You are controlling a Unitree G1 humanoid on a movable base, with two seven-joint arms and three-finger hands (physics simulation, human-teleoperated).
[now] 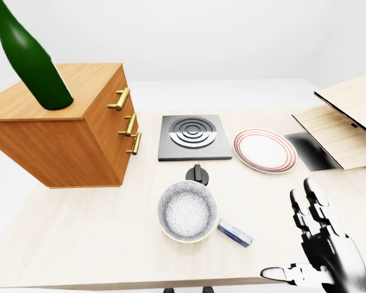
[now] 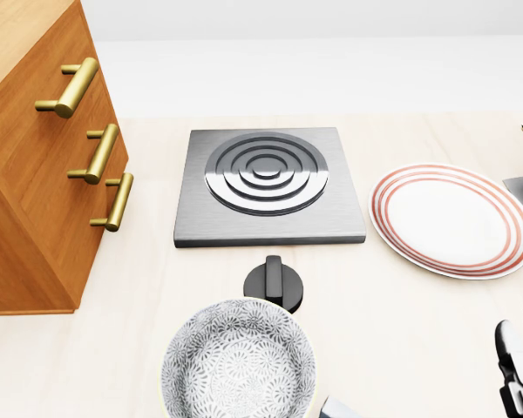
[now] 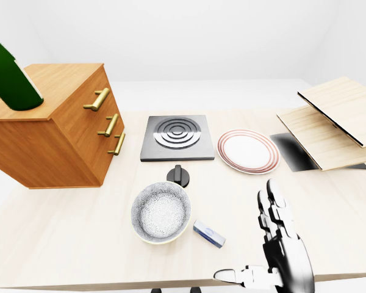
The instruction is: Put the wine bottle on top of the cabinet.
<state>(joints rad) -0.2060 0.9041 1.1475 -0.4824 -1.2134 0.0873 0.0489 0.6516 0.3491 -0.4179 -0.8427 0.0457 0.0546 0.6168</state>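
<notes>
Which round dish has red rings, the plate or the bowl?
The plate, right of the stove burner. The bowl is grey and speckled instead.
</notes>
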